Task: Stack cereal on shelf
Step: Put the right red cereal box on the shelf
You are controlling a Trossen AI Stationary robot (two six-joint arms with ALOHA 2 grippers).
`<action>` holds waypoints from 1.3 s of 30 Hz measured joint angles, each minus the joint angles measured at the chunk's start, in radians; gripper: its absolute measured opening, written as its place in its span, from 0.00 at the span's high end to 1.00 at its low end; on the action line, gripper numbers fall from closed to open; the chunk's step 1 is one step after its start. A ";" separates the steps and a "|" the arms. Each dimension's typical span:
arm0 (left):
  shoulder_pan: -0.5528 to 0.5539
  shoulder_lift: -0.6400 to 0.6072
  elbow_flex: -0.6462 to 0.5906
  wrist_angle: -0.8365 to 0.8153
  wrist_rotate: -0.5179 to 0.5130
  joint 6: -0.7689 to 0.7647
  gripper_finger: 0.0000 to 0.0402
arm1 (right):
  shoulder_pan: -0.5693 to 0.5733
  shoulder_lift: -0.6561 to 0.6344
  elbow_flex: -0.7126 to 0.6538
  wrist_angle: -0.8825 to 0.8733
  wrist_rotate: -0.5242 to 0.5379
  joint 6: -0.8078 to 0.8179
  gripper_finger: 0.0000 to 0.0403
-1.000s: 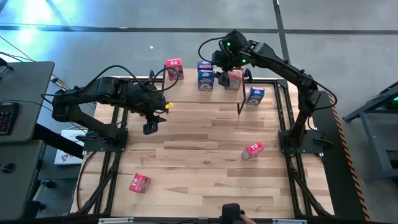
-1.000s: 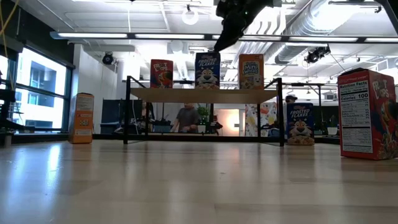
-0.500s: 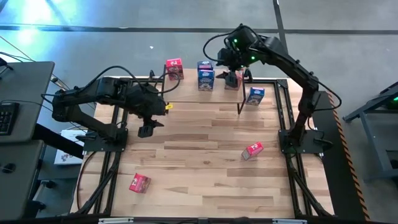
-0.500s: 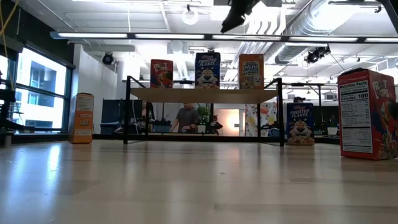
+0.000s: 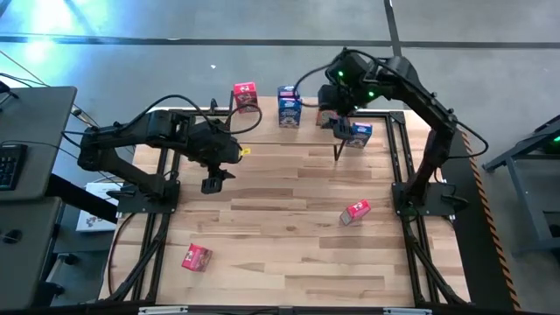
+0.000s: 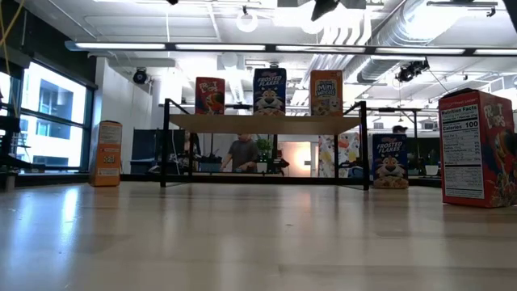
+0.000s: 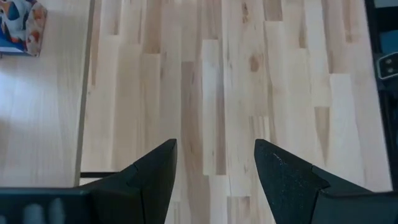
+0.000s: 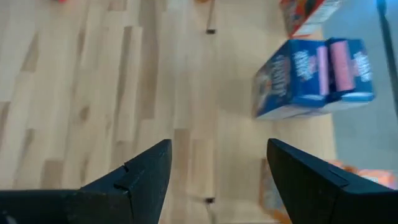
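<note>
**While hanging open-fingered above the table (image 5: pixel 280 262): five boxes up on the shelf (image 6: pixel 262 124)**

Fills most of the high view with pale wooden planks on a dark frame. At its far edge, the shelf: a light plank top on thin black legs. Carries five cereal boxes upright, fronts toward the low view: a pink-red shelf box (image 6: pixel 210 95) at the left, two blue Frosted Flakes boxes (image 6: pixel 270 90) in the middle, one behind the other, and two orange Mini-Wheats boxes likewise at the right.

Left gripper (image 5: pixel 213 184): hangs over bare tabletop, just in front of the shelf's left end, fingers apart with nothing between them.

Right gripper (image 5: pixel 338 122): hangs above the shelf's right end, covering the Mini-Wheats boxes in the high view. Fingers spread wide, clamped on nothing.

Off the shelf, four more boxes in view:
- A third blue box (image 5: pixel 359 133), upright on the table just beside the shelf's right legs, close below the right gripper.
- An orange floor-level box (image 6: pixel 107 153), upright on the table left of the shelf.
- A pink-red right-side box (image 5: pixel 354 211), well apart from the shelf, toward the table's right side.
- A pink-red front box (image 5: pixel 196 256), near the front left corner.

Beyond the shelf, out in the room, a person (image 6: pixel 242 153).
</note>
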 joint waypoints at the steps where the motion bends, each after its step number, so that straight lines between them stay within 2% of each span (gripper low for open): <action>1: 0.000 0.000 0.000 0.002 -0.008 0.000 0.49 | 0.012 -0.012 -0.006 -0.009 0.004 0.013 0.36; 13: 0.000 0.047 0.001 0.045 -0.030 -0.032 0.49 | 0.157 -0.138 -0.014 -0.007 0.054 0.152 0.36; 19: 0.000 0.051 0.001 0.042 -0.030 -0.052 0.49 | 0.236 -0.199 -0.014 -0.007 0.152 0.214 0.36; 24: 0.000 0.050 0.000 0.042 -0.031 -0.060 0.49 | 0.286 -0.252 -0.033 -0.005 0.157 0.264 0.36; 29: 0.000 0.050 0.001 0.049 -0.030 -0.120 0.49 | 0.316 -0.342 -0.188 -0.006 0.171 0.322 0.36; 39: 0.000 0.050 0.000 0.054 -0.030 -0.099 0.49 | 0.391 -0.569 -0.678 0.013 0.172 0.376 0.36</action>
